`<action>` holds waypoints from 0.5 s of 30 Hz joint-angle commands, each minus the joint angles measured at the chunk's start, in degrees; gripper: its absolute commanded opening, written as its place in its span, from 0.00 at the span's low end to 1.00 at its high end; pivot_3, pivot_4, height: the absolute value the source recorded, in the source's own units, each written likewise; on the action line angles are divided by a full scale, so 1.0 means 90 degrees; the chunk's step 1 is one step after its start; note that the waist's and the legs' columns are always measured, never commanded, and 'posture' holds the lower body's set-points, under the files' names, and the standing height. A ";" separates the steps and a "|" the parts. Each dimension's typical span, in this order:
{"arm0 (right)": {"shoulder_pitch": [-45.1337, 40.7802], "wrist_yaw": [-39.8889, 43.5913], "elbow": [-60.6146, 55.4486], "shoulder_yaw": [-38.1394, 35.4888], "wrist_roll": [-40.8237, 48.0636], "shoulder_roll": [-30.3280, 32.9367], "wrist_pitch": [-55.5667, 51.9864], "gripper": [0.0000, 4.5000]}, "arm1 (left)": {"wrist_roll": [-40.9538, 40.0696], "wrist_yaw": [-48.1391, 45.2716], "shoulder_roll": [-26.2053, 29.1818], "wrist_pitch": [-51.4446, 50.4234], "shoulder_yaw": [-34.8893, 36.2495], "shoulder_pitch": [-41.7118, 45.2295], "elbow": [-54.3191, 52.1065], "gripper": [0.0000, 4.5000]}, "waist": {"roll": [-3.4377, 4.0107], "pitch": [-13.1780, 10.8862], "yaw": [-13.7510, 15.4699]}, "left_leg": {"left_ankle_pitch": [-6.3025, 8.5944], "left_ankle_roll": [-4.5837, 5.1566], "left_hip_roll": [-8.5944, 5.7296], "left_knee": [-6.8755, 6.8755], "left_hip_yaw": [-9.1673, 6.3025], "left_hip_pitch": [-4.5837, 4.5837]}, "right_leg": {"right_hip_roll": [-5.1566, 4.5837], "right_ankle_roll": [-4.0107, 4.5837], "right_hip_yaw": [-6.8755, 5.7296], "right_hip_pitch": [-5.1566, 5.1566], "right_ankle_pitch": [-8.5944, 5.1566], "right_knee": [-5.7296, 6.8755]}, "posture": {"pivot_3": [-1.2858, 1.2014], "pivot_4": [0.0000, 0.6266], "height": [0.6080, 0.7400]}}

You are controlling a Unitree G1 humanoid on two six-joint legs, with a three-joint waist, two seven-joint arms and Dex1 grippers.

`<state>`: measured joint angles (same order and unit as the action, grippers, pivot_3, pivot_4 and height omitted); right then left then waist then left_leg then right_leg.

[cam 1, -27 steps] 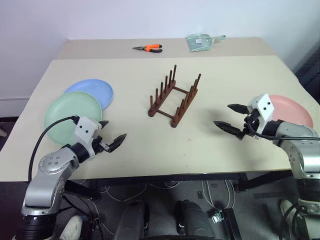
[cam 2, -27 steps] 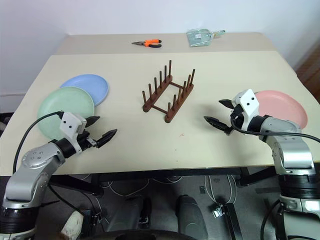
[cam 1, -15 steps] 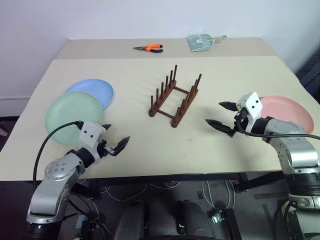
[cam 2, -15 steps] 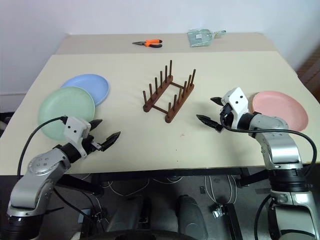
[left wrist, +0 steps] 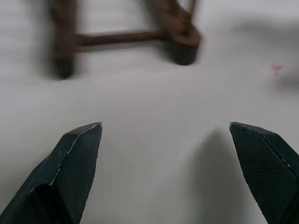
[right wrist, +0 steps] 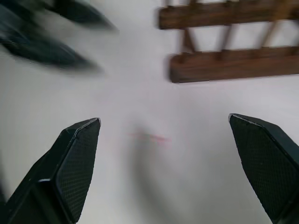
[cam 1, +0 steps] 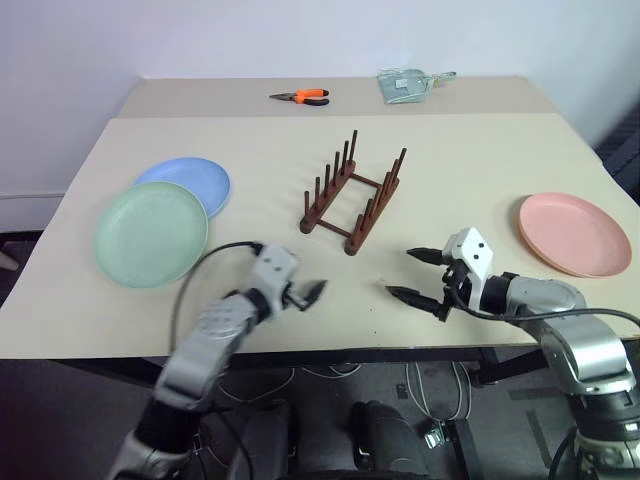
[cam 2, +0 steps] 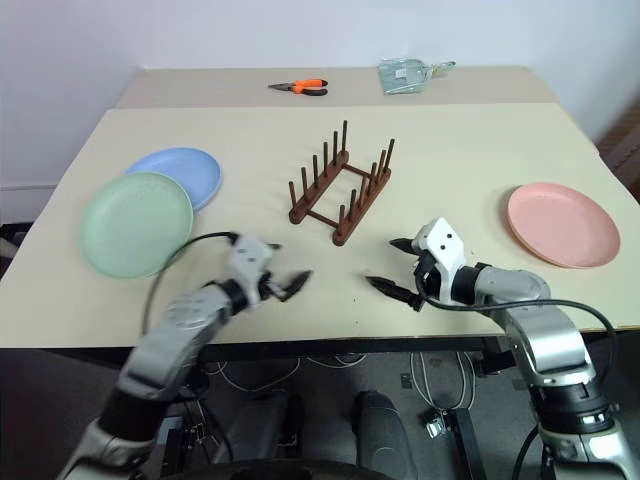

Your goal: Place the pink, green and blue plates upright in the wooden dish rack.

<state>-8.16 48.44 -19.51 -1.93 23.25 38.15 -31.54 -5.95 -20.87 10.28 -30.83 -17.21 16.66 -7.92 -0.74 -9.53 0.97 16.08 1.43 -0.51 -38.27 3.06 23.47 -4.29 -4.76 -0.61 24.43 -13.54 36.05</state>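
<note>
Small dark reddish-brown wooden dish rack (cam 1: 353, 201) sits empty mid-table on the beige tabletop (cam 1: 470, 160), pegs upright. Round green plate (cam 1: 151, 233) lies flat at the table's left, overlapping the near edge of the round blue plate (cam 1: 195, 183) behind it. Round pink plate (cam 1: 573, 233) lies flat at the right, well apart from the rack. Left gripper (cam 2: 285, 285) hovers over the near part of the tabletop, fingers spread, holding nothing. Right gripper (cam 2: 395, 268) hovers near it, just in front of the rack, fingers spread wide, empty. Orange-handled pliers (cam 1: 301, 96) and a greenish packet (cam 1: 403, 84) lie at the far edge.
</note>
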 commanded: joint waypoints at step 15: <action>0.0247 -0.0663 -0.0690 -0.0037 -0.0115 -0.0022 0.0063 1.00 | 0.0514 0.0204 -0.1452 0.0987 0.0164 0.2258 0.3610 0.25 | -0.0003 0.0003 0.0142 | 0.0000 0.0016 0.0001 -0.0029 -0.0006 0.0000 | 0.0019 -0.0008 -0.0009 -0.0016 0.0000 0.0003 | 0.52 0.24 1.00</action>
<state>-6.24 42.27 -23.55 -1.03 22.54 36.98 -32.06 -1.30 -16.51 -2.79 -22.05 -14.87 37.90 24.48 -0.77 -9.50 2.24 16.08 1.59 -0.50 -38.56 3.01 23.48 -4.12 -4.83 -0.70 24.28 -13.53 36.09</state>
